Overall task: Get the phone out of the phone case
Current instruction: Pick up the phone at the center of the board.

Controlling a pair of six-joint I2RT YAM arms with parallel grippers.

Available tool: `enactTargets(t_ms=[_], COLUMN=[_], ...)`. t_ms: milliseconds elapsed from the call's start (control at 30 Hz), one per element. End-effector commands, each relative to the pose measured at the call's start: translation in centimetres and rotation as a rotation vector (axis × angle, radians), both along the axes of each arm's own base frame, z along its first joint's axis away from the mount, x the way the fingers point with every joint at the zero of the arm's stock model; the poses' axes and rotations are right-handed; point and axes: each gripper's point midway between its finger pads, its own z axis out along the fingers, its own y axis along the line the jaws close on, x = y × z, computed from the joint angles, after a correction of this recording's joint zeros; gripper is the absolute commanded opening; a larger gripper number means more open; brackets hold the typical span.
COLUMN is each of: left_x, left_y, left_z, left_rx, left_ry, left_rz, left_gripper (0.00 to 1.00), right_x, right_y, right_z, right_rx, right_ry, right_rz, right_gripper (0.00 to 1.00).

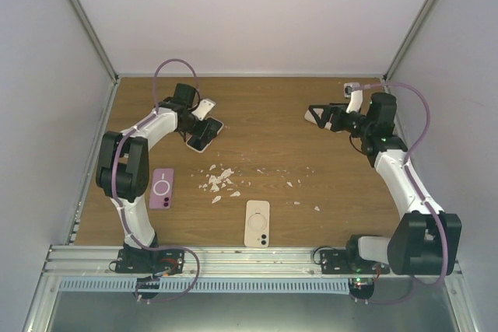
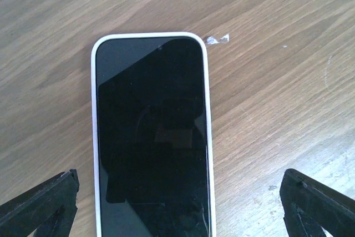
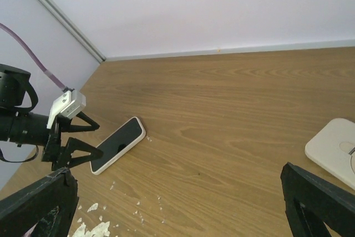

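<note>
Left gripper [image 2: 178,195] spread wide, 1 finger either side of phone [image 2: 152,137] | right gripper [image 3: 177,192] also spread, well apart from phone | phone likely rigid, slick, breakable glass; white case [image 2: 95,137] likely flexible: pinch long edges

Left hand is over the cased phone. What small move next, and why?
Probably lower the left hand and close on the phone: its fingers stand wide open either side of the white case, not touching it, and the phone lies flat, screen up.

phone [image 2: 152,137]: black screen up; flat on table [image 2: 277,81], far left | phone case [image 2: 148,35]: white; fitted round phone's edges
</note>
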Motion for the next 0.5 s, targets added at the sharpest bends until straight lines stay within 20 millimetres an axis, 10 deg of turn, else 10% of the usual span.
enactTargets(t_ms=[0,467], left_x=[0.1,0.4], left_y=[0.2,0.7], left_z=[-1.8,-6.1], left_rx=[0.068,0.176], left_ry=[0.009,0.065], left_rz=[0.032,0.076], left_gripper=[0.99,0.99], right_x=[-0.6,-1.0], right_y=[0.2,0.0], right_z=[0.4,-0.5], right_rx=[0.019,0.026], right_ry=[-0.023,-0.012], right_rz=[-0.007,-0.027], right_gripper=[1.0,1.0])
